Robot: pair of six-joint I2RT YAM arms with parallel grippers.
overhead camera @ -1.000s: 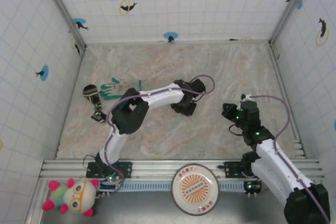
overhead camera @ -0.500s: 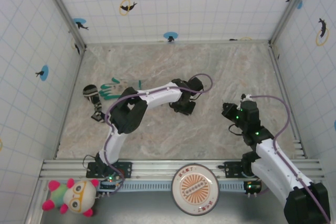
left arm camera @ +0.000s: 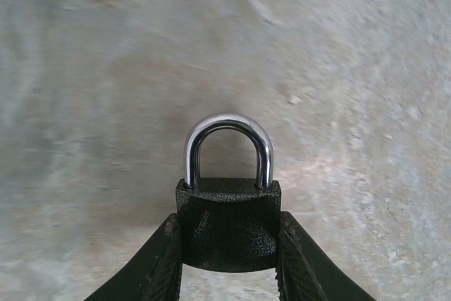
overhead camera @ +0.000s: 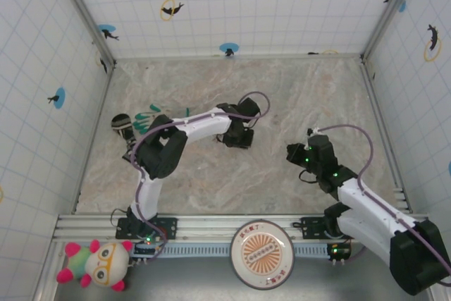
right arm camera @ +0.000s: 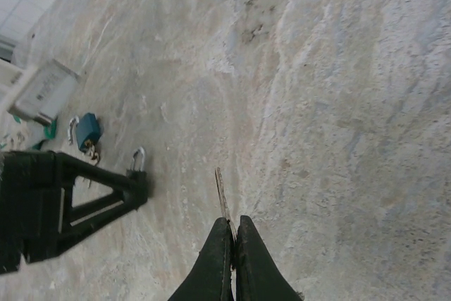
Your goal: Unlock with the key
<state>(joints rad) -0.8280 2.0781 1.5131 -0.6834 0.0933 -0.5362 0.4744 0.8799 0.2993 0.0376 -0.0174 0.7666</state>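
Key (right arm camera: 223,199) stuck out thin from the pinched-shut right gripper (right arm camera: 233,225); up close, left gripper (left arm camera: 229,222) squeezed a black lock (left arm camera: 227,206).

Bright, even light; soft shadows.
Glare on the padlock's shackle (left arm camera: 227,126); blurred marble tabletop (left arm camera: 338,68) behind it, sharper in the overhead view.

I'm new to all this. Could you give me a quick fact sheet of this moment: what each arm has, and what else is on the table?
Left gripper: shut on the black padlock
Shackle: closed, both legs in the body
Right gripper: shut on the key, blade sticking out past the fingertips
Key and padlock: apart, not yet joined
Elsewhere on table: small blue padlock, glove with teal-green fingers
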